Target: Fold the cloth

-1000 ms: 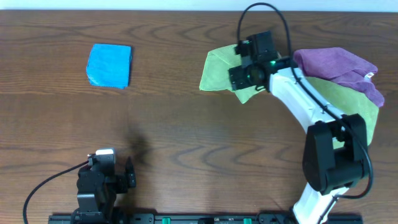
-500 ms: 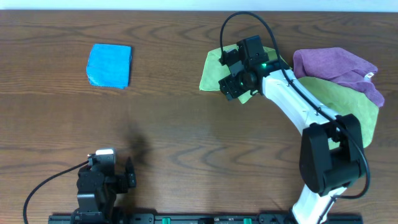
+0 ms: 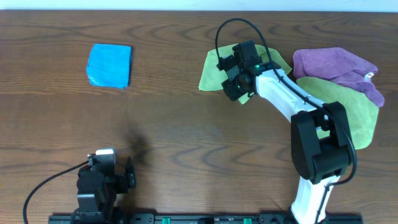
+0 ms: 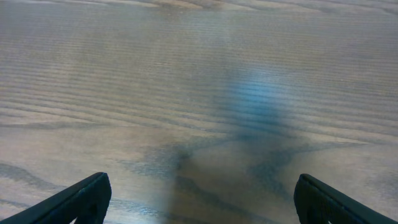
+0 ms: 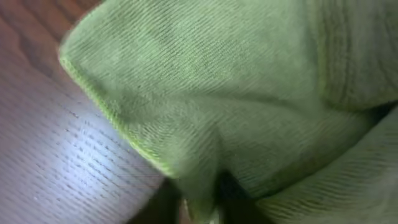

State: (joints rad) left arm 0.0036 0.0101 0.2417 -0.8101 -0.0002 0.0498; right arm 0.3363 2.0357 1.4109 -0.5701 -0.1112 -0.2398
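The green cloth [image 3: 211, 71] lies crumpled at the back right of the table, with a second green cloth to its right under the right arm. My right gripper [image 3: 232, 87] sits on the cloth's left part. In the right wrist view the cloth [image 5: 205, 93] fills the frame, and the right gripper [image 5: 202, 208] is shut on a pinched ridge of it near a corner. My left gripper [image 3: 129, 173] rests at the front left, far from the cloth. Seen from the left wrist, the left gripper [image 4: 199, 199] stands open over bare wood.
A purple cloth [image 3: 339, 65] lies bunched at the second green cloth's back edge. A folded blue cloth [image 3: 110, 65] sits at the back left. The wooden table [image 3: 186, 143] is bare between the arms.
My right gripper has shifted left and a little forward over the green cloth and has shut on a fold of it. The left arm has not moved.
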